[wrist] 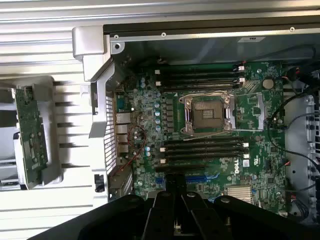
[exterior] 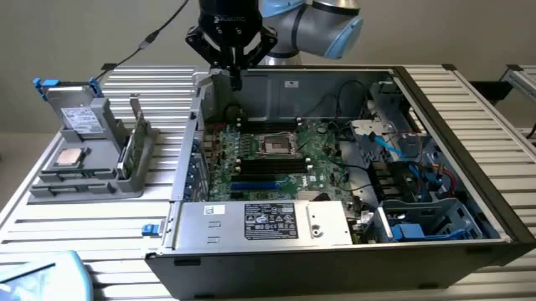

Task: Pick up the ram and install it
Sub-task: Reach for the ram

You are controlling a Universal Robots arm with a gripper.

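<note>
The ram (exterior: 129,150) is a long green circuit-board stick standing on edge in a grey holder (exterior: 92,182) at the exterior view's left, outside the computer case. In the wrist view the grey holder lies at the left edge, apart from the case. My gripper (exterior: 236,76) hangs above the open case, well apart from the ram. Its black fingers (wrist: 165,212) are shut together with nothing between them. Below it lies the green motherboard (wrist: 145,125) with long black slots (wrist: 202,149) on both sides of the processor socket (wrist: 207,112).
The grey holder also carries a square silver processor (exterior: 69,157) and a hard drive (exterior: 81,119). Inside the case (exterior: 469,169) are a power supply (exterior: 268,222), drive cages and blue cables (exterior: 410,188). The slatted table (exterior: 92,232) surrounds the case.
</note>
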